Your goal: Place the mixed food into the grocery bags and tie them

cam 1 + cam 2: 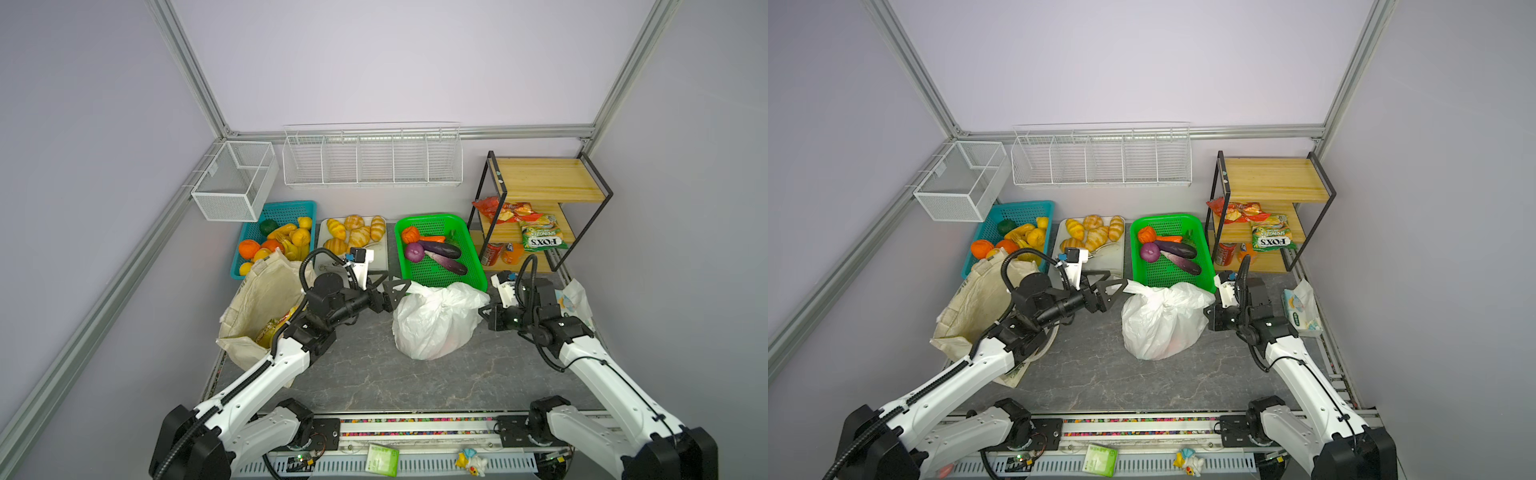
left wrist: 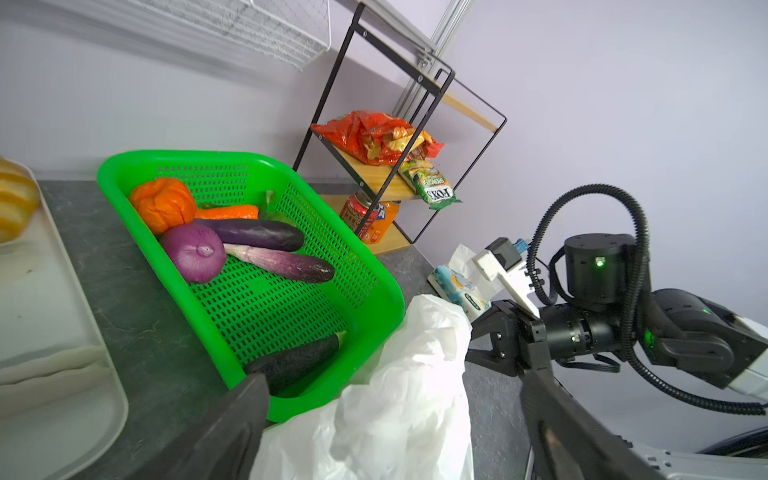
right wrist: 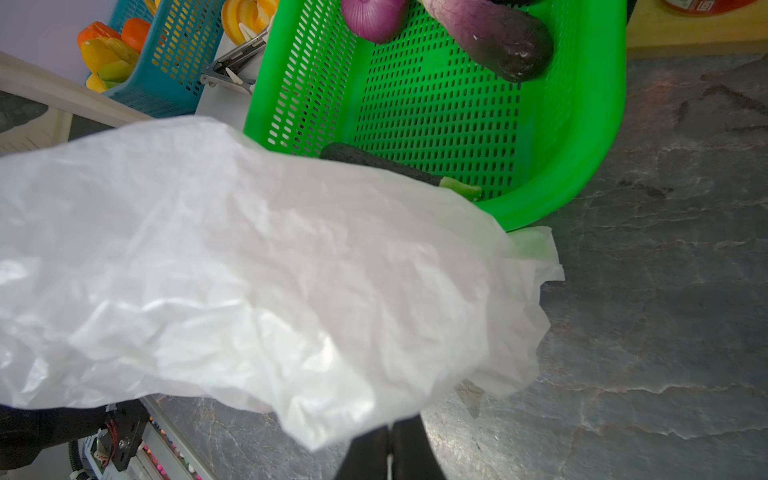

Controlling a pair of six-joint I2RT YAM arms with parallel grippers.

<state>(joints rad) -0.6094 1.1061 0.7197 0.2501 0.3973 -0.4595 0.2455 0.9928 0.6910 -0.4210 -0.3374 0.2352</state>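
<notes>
Tying unfinished, by appearance.
Plastic bag [image 1: 432, 324] filled; left claw [image 1: 397, 280] open beside it, right claw [image 1: 484, 311] closed against it; canvas tote [image 1: 266, 291] untied.

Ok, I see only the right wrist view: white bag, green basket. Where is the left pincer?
Observer: The left pincer is open, at the upper left of the white plastic bag in a top view.
Operator: And the canvas tote, is it tied?
Observer: No. The canvas tote lies open on the left, with a yellow packet inside.
Operator: What is in the white bag?
Observer: In both top views a reddish thing shows through the film low down; I cannot tell what it is.
</notes>
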